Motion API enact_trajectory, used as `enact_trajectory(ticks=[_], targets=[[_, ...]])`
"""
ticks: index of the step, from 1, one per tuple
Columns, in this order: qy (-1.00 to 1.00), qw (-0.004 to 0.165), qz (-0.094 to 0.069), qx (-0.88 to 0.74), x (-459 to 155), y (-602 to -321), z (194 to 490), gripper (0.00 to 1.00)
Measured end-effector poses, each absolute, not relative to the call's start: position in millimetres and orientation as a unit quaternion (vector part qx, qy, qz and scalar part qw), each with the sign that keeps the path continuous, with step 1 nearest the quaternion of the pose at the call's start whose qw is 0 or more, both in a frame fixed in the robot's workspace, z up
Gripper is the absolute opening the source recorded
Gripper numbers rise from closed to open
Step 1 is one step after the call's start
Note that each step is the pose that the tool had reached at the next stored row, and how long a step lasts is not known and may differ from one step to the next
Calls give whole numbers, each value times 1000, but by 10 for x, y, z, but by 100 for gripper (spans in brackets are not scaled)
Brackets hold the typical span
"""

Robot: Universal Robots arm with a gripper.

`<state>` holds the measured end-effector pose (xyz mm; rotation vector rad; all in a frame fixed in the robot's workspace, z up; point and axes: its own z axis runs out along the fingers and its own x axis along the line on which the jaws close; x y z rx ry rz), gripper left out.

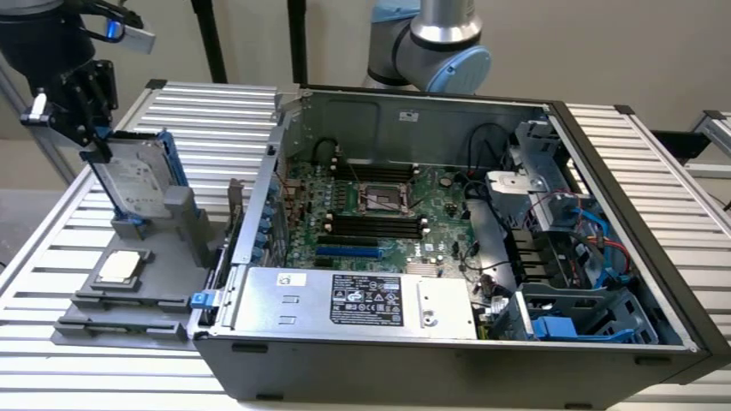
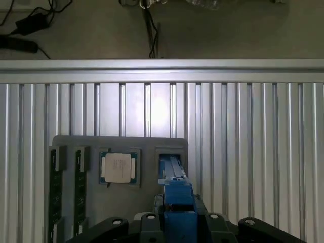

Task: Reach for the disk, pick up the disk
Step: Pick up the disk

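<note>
The disk (image 1: 128,184) stands upright just below the gripper (image 1: 94,145), long axis pointing up into it; it is clamped in the fingers.

Silver-grey disk (image 1: 133,181) with white label and bright blue frame; grey tray (image 1: 160,284); ribbed silver table (image 1: 642,156); green motherboard (image 1: 441,216); black-labelled silver box (image 1: 276,301).

Disk (image 1: 129,178) in holder (image 1: 174,224) slot (case (image 1: 377,377) alongside)
</note>
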<state>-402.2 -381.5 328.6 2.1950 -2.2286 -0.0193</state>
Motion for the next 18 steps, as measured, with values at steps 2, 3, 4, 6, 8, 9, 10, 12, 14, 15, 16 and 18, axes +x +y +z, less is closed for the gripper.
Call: enact_trajectory(ticks=[2,3,4,6,8,9,10,12,14,15,16,18], targets=[[-712,7,-6,702,-4017,-3815,3350,33],[-712,7,-6,702,-4015,-3815,3389,33],[-712,7,-6,702,-4012,-3815,3427,33],[-712,7,-6,702,-4005,-3817,3515,33],[-712,7,-6,702,-3996,-3819,3603,33],[-712,7,-6,702,-3991,-3820,3649,33],[-712,7,-6,702,-3985,-3822,3694,33],[-712,7,-6,702,-3966,-3826,3784,33],[-712,6,-6,702,-3928,-3834,3871,33],[-712,6,-7,702,-3901,-3841,3909,33],[-712,6,-7,702,-3870,-3848,3945,33],[-712,5,-8,702,-3806,-3864,4015,33]])
